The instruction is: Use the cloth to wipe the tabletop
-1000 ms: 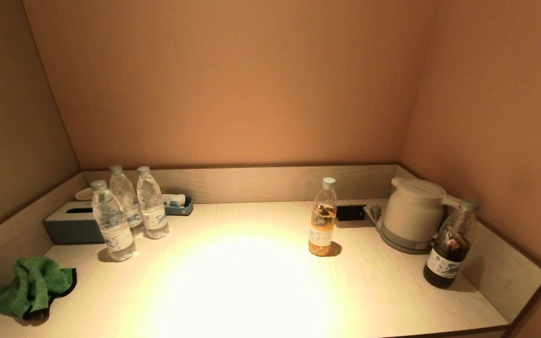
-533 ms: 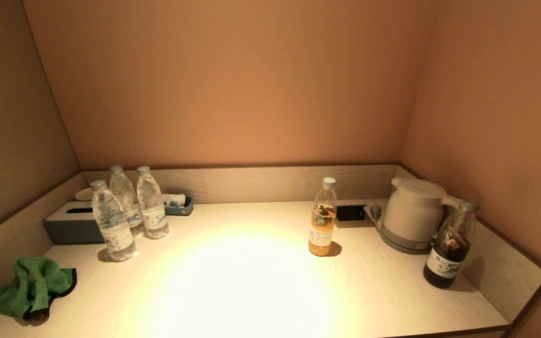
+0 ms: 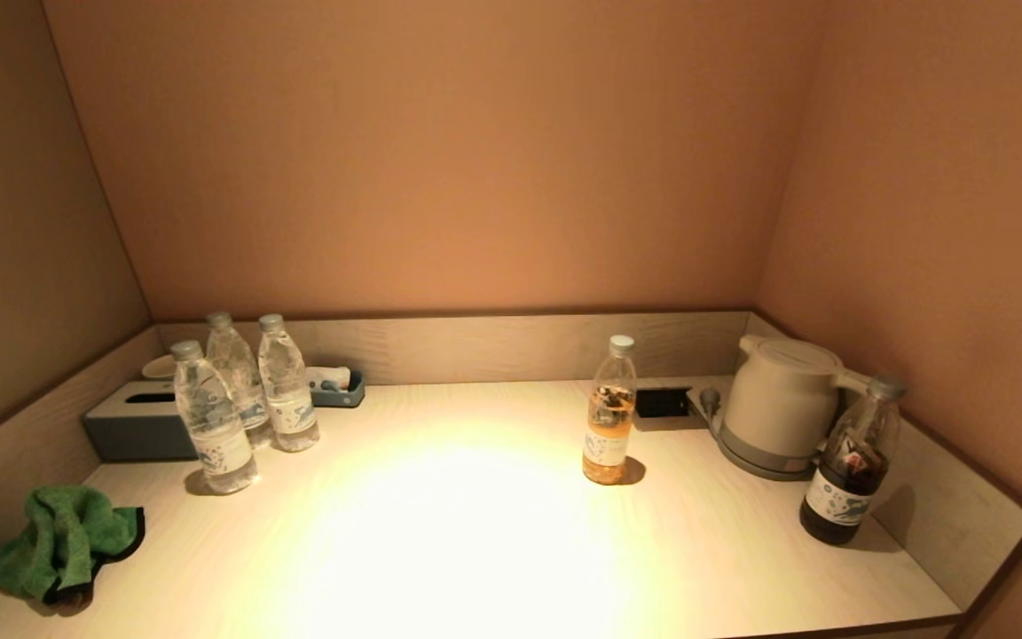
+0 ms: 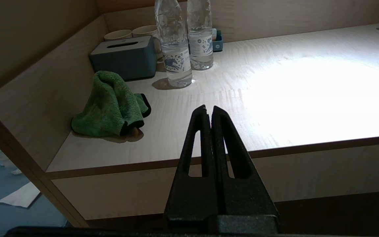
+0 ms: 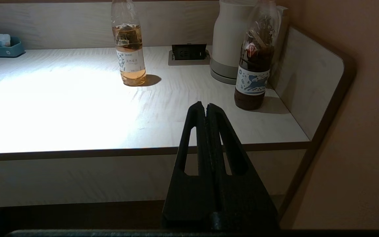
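The cloth [image 3: 63, 541] is lying bunched at the tabletop's [image 3: 475, 532] near left corner, untouched. The left gripper [image 4: 209, 110] and right gripper [image 5: 205, 106] are waiting in front of the front edge, fingers pressed together. Risk: a wide sweep is likely to topple the water bottles [image 3: 240, 399], which are standing near the cloth.

The middle of the desk [image 3: 467, 532] lies open from its front edge back to the rear upstand. On the left, three water bottles [image 3: 214, 426] stand clustered before a tissue box [image 3: 134, 426], with the green cloth [image 3: 63, 541] nearer the front against the left wall. Right of centre stands a tea bottle [image 3: 609, 417], then a kettle [image 3: 777, 404] and a dark bottle [image 3: 848, 466] crowding the right corner. Low side panels wall both ends.
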You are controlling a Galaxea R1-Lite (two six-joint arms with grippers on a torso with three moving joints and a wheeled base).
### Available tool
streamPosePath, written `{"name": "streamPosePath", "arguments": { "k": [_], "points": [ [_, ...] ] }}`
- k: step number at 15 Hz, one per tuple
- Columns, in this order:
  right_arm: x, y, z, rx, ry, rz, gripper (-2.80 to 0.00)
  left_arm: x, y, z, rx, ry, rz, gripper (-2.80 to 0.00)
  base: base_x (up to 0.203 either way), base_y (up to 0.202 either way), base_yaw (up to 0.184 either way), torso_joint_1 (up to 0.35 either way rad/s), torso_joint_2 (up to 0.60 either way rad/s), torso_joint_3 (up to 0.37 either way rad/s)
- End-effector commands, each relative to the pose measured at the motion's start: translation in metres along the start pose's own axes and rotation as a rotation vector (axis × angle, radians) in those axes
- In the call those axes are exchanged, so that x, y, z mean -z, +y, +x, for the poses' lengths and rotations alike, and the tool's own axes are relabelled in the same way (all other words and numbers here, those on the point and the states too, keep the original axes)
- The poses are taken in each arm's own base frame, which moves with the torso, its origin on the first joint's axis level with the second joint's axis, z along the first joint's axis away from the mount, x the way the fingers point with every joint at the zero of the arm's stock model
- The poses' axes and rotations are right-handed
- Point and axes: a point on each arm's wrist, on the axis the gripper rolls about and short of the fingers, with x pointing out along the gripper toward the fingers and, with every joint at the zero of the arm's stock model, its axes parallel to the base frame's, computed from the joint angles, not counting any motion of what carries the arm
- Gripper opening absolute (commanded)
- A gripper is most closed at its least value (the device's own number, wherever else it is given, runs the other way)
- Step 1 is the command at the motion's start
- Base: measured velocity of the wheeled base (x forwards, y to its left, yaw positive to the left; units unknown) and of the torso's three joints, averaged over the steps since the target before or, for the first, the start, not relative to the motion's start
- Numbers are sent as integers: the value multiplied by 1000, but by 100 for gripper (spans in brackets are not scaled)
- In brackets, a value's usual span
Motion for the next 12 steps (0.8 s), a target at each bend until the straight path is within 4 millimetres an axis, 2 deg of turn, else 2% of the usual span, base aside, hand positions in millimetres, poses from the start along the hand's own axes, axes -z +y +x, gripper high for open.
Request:
{"name": "streamPosePath", "arguments": {
  "k": [1,12],
  "points": [
    [0,0,0,-1,1,0,-280,0,0,0,0,0,1,-280,0,0,0,0,0,0],
    [0,0,0,-1,1,1,-280,0,0,0,2,0,1,-280,0,0,0,0,0,0]
  ]
}}
